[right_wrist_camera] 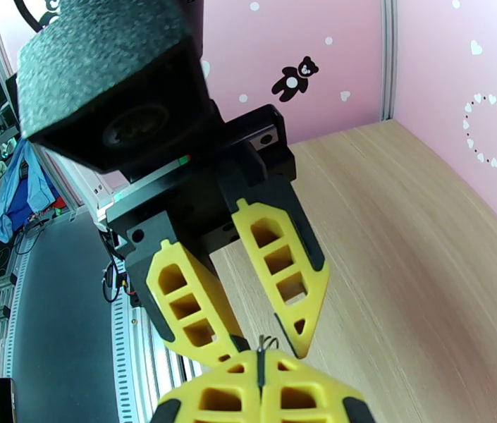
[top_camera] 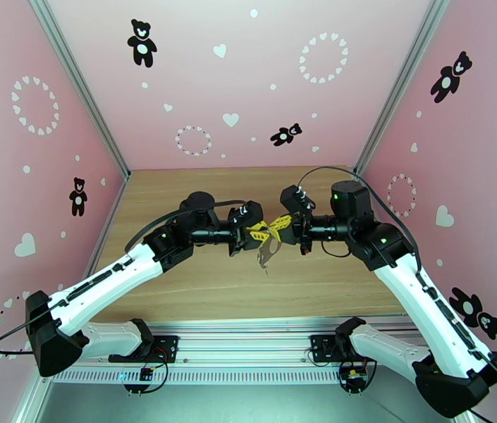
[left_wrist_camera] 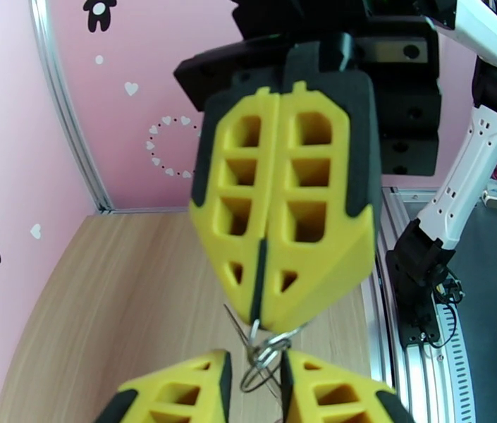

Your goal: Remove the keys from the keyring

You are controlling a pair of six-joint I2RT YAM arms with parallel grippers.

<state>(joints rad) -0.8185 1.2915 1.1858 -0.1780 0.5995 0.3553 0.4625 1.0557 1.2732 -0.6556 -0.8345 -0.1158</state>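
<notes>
task incomplete: above the table, the right gripper is clamped on the keyring, the left gripper stands narrowly parted around its ring cluster, and the keys, too small to distinguish, are judged still attached.

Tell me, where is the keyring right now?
In the top view, the keyring dangles in the air over the middle of the table. The shut right claw pinches its top, and the left claw is right beside it.

Thin silvery keyring (wire loops overlapping), held midair, keys dangling beneath
</notes>
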